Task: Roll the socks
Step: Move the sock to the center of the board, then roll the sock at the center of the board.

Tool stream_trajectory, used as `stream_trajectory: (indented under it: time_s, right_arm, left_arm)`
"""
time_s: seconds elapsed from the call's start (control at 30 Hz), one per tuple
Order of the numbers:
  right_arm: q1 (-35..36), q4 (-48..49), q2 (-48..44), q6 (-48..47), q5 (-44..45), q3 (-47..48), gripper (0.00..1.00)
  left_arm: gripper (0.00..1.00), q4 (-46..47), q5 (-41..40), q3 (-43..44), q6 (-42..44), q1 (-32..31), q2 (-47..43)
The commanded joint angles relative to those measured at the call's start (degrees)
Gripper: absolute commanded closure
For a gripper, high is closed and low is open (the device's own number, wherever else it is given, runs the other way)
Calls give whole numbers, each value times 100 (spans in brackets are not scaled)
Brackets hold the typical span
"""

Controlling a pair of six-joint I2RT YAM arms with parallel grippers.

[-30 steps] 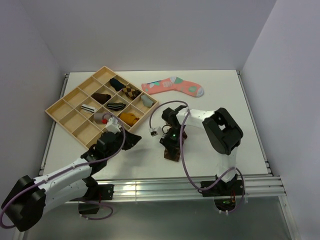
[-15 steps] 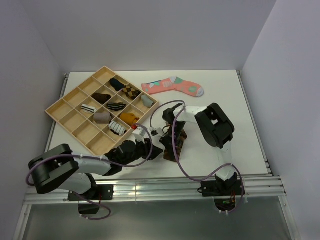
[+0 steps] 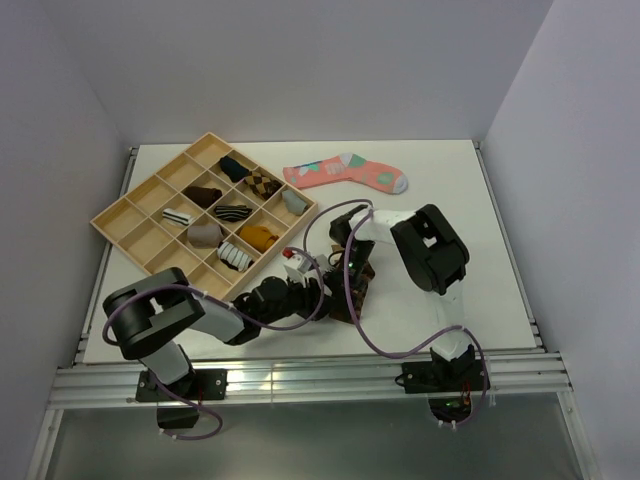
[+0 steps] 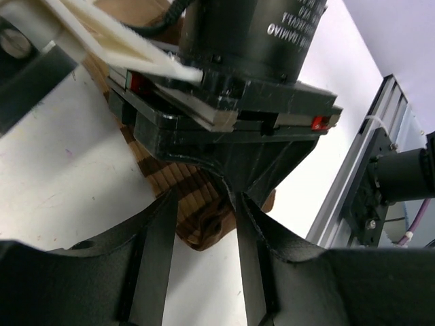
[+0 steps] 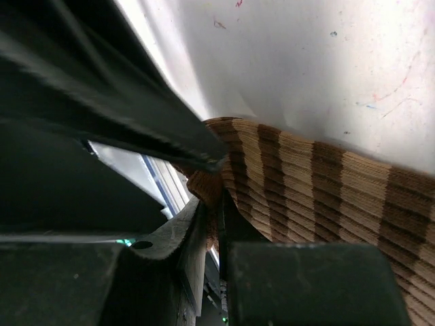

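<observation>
Right tool (image 5: 216, 227) pinches the brown sock (image 5: 326, 176) mid-roll (its end looks bunched), while left tool (image 4: 202, 207), spread, flanks that end; next likely calls for closing on the roll.

- The place was a robotics lab test cell, not a home or shop.
- A bare white surface (image 3: 450, 200) stood boxed in by plain, unadorned walls (image 3: 300, 60) on three sides.
- An aluminium rail (image 3: 320, 375) ran along its near edge, carrying the left arm (image 3: 190, 310) and the right arm (image 3: 430, 250).
- Loose purple cables (image 3: 370, 330) looped openly over the arms.
- A wooden sorting tray (image 3: 122, 214) sat on the surface like a set-up test fixture.
- Faint pen marks (image 5: 380, 105) scuffed the surface.
</observation>
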Motion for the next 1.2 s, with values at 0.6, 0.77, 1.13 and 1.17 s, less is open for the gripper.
stream_trajectory:
  time_s: [0.6,0.77,1.13,1.17]
  right_arm:
    - [-284,-460,266,-269,-442,273,94]
    - [-302,-478,293,-287,-451,264,94]
    - [-302,-399,301,-190,-381,247,95]
    - [-302,-373,301,-164,-363,247,95]
  left_arm:
    - [57,1825,699,-255,-244,100,986]
    - [57,1799,769,-265,-279,170,1057]
    - [59,1668,857,34,-402,170,1223]
    - [59,1685,874,61,-411,170,1259]
